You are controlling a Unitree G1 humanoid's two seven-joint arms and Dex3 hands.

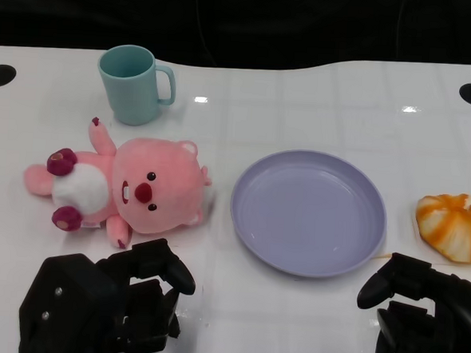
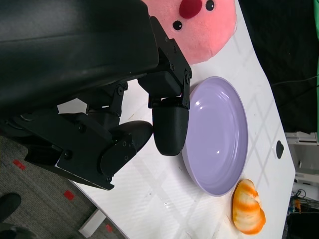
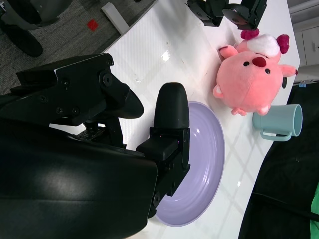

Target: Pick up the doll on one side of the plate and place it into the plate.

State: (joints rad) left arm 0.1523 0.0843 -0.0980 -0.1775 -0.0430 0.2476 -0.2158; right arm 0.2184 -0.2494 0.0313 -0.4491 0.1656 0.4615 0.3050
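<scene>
Probably lab: white table point(image 1: 304, 93), grey carpet floor point(image 3: 75, 30).

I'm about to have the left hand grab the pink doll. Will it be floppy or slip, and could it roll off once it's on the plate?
The pink doll looks like soft plush, so it will probably squash and sag in the left hand rather than slip. Its thin limbs may dangle. The round head could roll a little, but the purple plate has a raised rim that should hold it.

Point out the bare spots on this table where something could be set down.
The plate is empty. Bare table lies between the cup and plate, and between both hands, left and right. It is crowded around the pink doll and near the orange toy.
</scene>
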